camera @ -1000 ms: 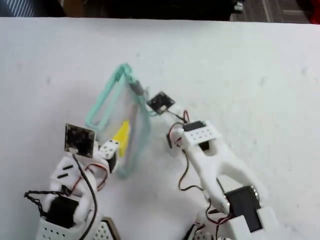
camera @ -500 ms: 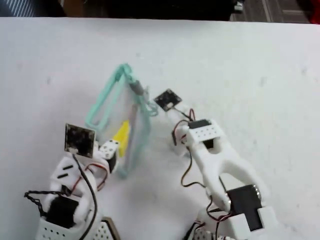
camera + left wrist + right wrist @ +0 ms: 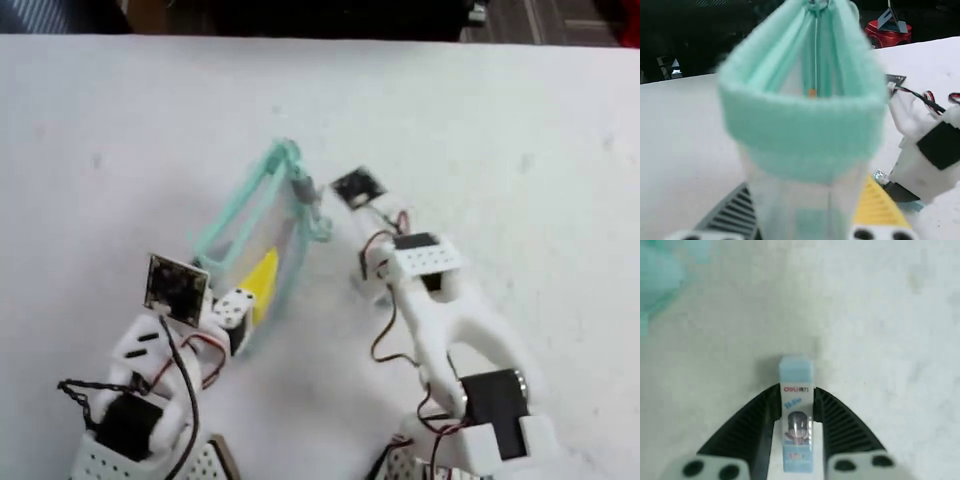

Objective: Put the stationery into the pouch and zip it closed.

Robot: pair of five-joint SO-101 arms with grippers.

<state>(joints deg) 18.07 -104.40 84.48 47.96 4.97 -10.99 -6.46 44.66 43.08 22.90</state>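
Note:
The pouch (image 3: 262, 225), clear with a mint-green trim, stands on edge on the white table. My left gripper (image 3: 250, 300) is shut on its near end. In the left wrist view the pouch's (image 3: 802, 120) green end rises between the grey and yellow fingers of the left gripper (image 3: 805, 222), and its zip line runs away from the camera. My right gripper (image 3: 796, 397) is shut on a small light-blue eraser (image 3: 797, 412) just above the table. The right arm (image 3: 420, 265) sits just right of the pouch's far end.
The white table (image 3: 500, 130) is bare to the far side and right. Both arm bases stand at the near edge. The right arm's white body and cables (image 3: 932, 140) lie close beside the pouch.
The pouch and my left gripper have shifted to the right and a little back. The right arm has also moved to the right, staying beside the pouch's far end.

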